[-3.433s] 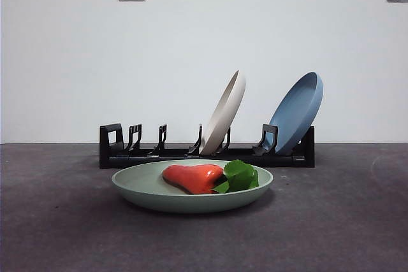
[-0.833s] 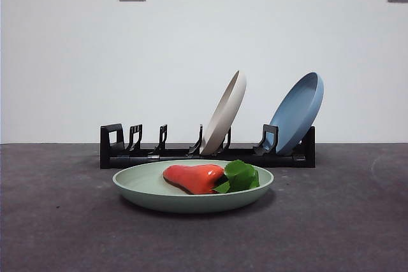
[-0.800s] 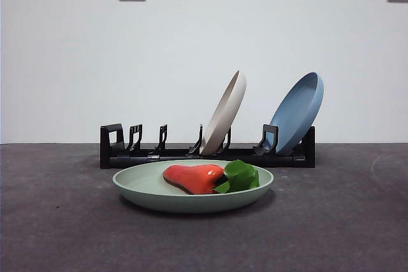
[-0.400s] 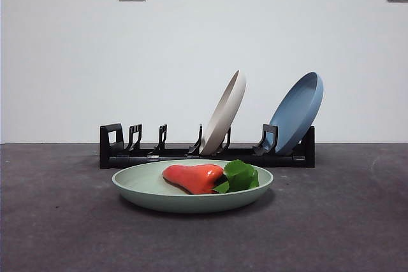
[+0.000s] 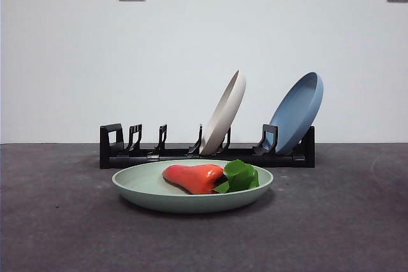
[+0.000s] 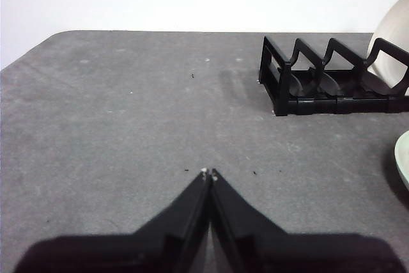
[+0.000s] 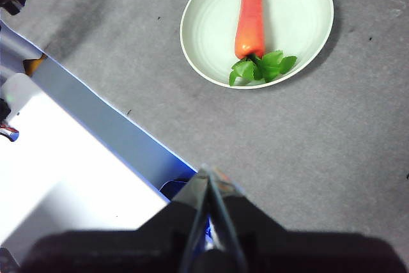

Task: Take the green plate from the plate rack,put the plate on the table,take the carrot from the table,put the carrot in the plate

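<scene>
The green plate [image 5: 150, 189] lies flat on the dark grey table [image 5: 331, 221], in front of the black plate rack [image 5: 146, 152]. The carrot [image 5: 194, 178] lies in the plate with its leafy top to the right; the right wrist view shows the plate [image 7: 300, 17] and the carrot [image 7: 250, 18] from above. My left gripper [image 6: 208, 173] is shut and empty over bare table, well away from the rack's end [image 6: 281, 87]. My right gripper [image 7: 208, 172] is shut and empty, high above the table's edge. Neither arm shows in the front view.
A cream-white plate [image 5: 224, 113] and a blue plate [image 5: 297, 111] stand tilted in the rack's right half. Its left slots are empty. A white and blue structure [image 7: 83, 158] lies below my right gripper.
</scene>
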Robot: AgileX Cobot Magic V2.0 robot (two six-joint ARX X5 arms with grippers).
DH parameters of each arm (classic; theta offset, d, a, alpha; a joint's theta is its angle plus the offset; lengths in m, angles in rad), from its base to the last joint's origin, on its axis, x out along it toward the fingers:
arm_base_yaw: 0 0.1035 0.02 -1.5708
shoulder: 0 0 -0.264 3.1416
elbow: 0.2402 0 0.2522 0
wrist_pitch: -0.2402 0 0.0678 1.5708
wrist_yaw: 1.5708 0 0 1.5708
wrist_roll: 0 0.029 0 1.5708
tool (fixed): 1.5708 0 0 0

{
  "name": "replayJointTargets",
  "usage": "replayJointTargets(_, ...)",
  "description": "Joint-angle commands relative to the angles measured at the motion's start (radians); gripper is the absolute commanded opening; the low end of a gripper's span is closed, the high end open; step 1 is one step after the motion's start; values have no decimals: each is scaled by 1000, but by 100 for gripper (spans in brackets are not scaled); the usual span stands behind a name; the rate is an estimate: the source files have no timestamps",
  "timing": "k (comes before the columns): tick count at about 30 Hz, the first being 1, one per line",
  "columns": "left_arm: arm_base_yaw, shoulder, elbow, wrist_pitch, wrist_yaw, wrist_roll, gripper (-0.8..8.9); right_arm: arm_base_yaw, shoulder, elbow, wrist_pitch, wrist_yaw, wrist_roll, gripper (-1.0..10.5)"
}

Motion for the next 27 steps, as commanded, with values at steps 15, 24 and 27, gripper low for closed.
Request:
replayJointTargets(15, 4, -3, -13, 4, 6, -6, -3, -282, -182, -115, 280, -24, -107, 1)
replayJointTargets(24, 4, -3, -13, 4, 6, -6, -3, -568, -467, -520, 681, -26, -121, 1)
replayJointTargets(27, 4, -3, -13, 4, 6, -6, -3, -599, -549, -644, 769, -18, -121, 1)
